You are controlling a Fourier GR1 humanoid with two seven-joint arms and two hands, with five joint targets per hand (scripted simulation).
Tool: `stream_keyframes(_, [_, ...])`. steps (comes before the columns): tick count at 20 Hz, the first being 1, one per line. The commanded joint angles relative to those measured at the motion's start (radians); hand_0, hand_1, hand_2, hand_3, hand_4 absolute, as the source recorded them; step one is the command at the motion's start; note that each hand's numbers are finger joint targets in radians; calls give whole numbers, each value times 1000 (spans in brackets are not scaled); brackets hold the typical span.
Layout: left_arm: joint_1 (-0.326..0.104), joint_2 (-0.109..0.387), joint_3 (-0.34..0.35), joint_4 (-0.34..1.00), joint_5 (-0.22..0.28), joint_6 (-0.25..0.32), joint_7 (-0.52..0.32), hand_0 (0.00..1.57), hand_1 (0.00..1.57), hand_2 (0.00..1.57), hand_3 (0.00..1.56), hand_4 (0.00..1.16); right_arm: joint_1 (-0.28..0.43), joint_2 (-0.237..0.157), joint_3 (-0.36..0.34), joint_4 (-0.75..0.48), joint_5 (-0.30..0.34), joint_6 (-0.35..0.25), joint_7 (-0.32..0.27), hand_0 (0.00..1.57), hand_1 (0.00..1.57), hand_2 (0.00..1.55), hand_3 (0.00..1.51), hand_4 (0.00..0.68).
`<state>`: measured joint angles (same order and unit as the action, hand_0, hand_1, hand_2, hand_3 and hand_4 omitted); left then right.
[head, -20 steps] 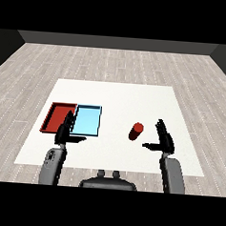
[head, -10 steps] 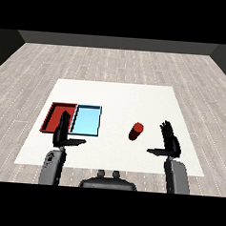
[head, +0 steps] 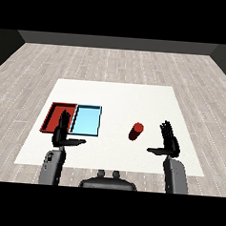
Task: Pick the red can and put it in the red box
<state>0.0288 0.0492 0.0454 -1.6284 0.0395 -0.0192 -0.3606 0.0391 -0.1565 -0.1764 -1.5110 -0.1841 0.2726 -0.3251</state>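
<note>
Red tray (head: 52,118) lay far left, left hand (head: 61,135) splayed just near it. Can (head: 136,131) stood upright mid-table, untouched. Right hand (head: 169,143) hung released to its right: approach step; next it had to move left and curl round the can.

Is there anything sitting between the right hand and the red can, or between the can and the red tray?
Only bare table separates the right hand from the red can. The light blue tray lies between the can and the red tray.

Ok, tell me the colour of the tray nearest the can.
Light blue tray, clearest in the head view.
</note>
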Motion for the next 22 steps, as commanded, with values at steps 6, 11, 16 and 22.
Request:
stream_keyframes(6, [40, -2, -3, -57, 1, -2, 4, 0, 0, 0, 0, 0, -19, 50, 30, 19, 39, -36, -4, 0, 0, 0, 0, 0])
stream_keyframes(11, [44, -40, -36, 10, -18, 20, -55, 0, 0, 0, 0, 0, -81, 66, 34, 128, 30, -26, -30, 0, 0, 0, 0, 0])
stream_keyframes(16, [16, 17, 31, -6, 42, -26, -7, 0, 0, 0, 0, 0, -142, 48, 10, 230, 8, -3, -66, 0, 0, 0, 0, 0])
stream_keyframes(22, [-31, 17, 51, 99, 60, -49, -69, 0, 0, 0, 0, 0, -210, 83, 29, 243, 2, -75, 16, 0, 0, 0, 0, 0])
